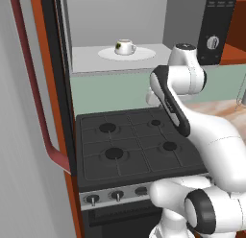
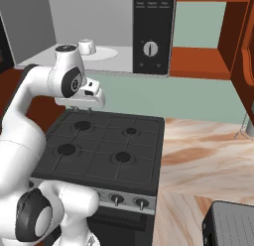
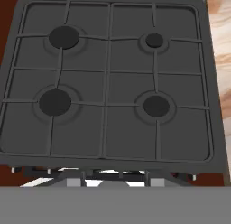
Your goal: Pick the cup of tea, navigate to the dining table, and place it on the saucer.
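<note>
Four round black burners sit in the dark grated stovetop (image 3: 108, 83) directly beneath the claw (image 2: 79, 107), which hangs from the white arm's wrist above the front edge of the stove, pointing down. The fingers themselves are too small and hidden under the hand to judge, so I cannot tell how far apart they stand; nothing appears to be between them. Above and beyond the claw, inside the open grey microwave cavity (image 1: 115, 21), the small round-bellied white cup of tea (image 1: 125, 47) with a dark mark on its side stands upright on the large flat white round microwave plate (image 1: 144, 53); in the right base view the same cup (image 2: 86, 46) shows just behind the arm's upper joint. To the claw's right hangs the black microwave control panel (image 2: 153, 31) with its white round dial, and farther right the tan marbled surface (image 2: 208, 155) runs beside the stove. Below the claw, toward the robot, a row of grey knobs (image 1: 115, 196) lines the stove's front edge. A grey door with a curved red handle (image 1: 38, 98) stands at the claw's left.
</note>
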You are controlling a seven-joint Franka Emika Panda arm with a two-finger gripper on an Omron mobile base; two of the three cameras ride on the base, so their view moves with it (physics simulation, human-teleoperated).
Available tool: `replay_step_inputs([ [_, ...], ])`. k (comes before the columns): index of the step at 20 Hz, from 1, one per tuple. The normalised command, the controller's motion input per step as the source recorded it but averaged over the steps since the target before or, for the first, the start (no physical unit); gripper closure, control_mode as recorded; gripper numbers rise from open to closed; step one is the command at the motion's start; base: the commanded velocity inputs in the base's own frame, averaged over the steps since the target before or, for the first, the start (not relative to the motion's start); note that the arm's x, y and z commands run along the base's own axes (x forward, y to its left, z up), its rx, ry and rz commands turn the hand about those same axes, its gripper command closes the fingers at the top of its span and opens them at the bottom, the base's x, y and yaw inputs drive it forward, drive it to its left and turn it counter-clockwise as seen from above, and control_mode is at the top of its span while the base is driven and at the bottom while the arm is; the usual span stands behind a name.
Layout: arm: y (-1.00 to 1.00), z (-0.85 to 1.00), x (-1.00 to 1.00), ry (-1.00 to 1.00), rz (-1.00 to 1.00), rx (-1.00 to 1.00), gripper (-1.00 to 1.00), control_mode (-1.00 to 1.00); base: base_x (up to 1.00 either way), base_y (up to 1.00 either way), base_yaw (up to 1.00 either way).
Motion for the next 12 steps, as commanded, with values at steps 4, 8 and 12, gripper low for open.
replay_step_inputs([
  [4,0.0,0.0,-0.26,-0.01,0.0,0.02,-1.0,-1.0,0.0,0.0,0.0],
  [8,0.06,0.38,-0.46,-0.23,0.0,0.03,-1.0,-1.0,0.0,0.0,0.0],
  [12,0.12,0.88,-0.03,-0.35,0.0,0.05,-1.0,-1.0,0.0,0.0,0.0],
])
